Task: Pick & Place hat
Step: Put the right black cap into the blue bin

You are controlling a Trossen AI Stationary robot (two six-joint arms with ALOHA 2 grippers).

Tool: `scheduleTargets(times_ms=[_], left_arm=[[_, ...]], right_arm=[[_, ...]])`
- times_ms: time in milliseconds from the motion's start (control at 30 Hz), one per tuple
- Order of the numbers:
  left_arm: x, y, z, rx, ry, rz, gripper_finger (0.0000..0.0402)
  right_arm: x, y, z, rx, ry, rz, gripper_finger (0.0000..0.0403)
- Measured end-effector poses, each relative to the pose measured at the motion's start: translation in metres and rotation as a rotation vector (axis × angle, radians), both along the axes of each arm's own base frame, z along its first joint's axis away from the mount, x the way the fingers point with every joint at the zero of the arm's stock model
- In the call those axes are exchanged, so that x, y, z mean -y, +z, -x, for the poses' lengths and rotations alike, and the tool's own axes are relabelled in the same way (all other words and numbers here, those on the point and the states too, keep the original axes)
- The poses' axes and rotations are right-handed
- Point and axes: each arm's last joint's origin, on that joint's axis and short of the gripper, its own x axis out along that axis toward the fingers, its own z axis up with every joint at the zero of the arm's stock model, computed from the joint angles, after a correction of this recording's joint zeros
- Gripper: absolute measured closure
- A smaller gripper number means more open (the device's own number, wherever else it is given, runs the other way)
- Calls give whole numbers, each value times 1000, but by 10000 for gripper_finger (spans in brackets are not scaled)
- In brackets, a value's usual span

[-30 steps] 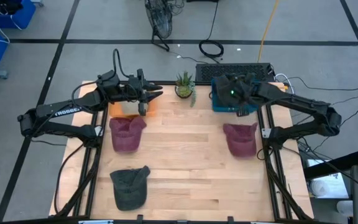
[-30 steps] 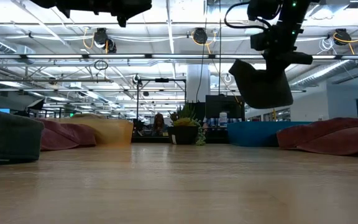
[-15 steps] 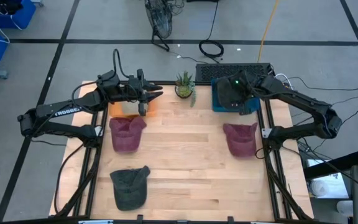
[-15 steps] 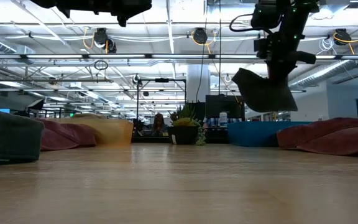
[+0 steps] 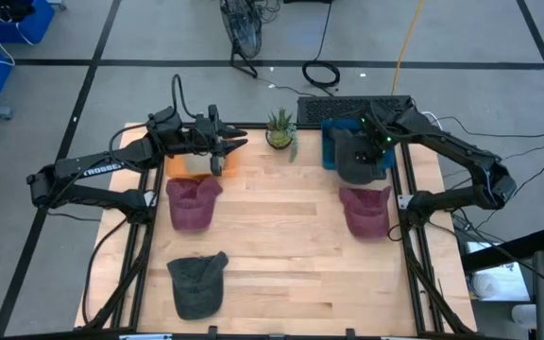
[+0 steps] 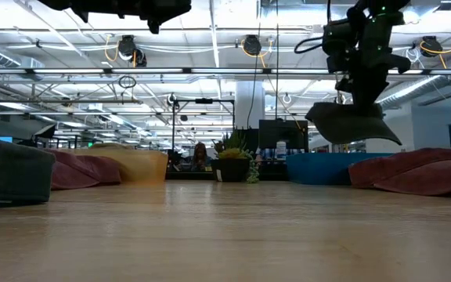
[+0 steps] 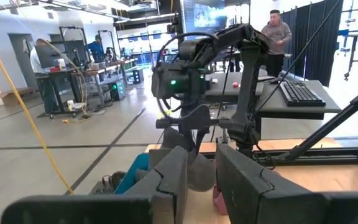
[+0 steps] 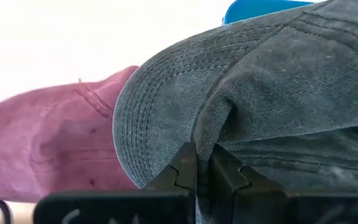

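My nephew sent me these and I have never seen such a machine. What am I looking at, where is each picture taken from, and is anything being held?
These are two dark robot arms mounted at a pale wooden table. One picture looks straight down from above, one looks level across the tabletop, and the other two come from small cameras on the arms' wrists.

On the table lie a maroon cloth cap on the left, a matching maroon cap on the right, and a dark grey denim cap near the front. At the back stand a yellow-orange bin, a small potted green plant and a blue plastic bin.

The right claw pinches a second grey denim cap, holding it in the air over the blue bin. The left claw hovers above the orange bin, holding nothing.
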Motion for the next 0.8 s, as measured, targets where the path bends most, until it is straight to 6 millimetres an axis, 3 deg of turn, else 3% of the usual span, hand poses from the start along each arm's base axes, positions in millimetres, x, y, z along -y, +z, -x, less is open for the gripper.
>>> scheduleTargets(times_ms=[400, 800], left_arm=[[-1, -1, -2, -1, 0, -17, 309], [-8, -13, -17, -17, 1, -21, 309]], right_arm=[[46, -9, 2, 10, -83, -74, 397], [92, -29, -10, -33, -76, -156, 397]])
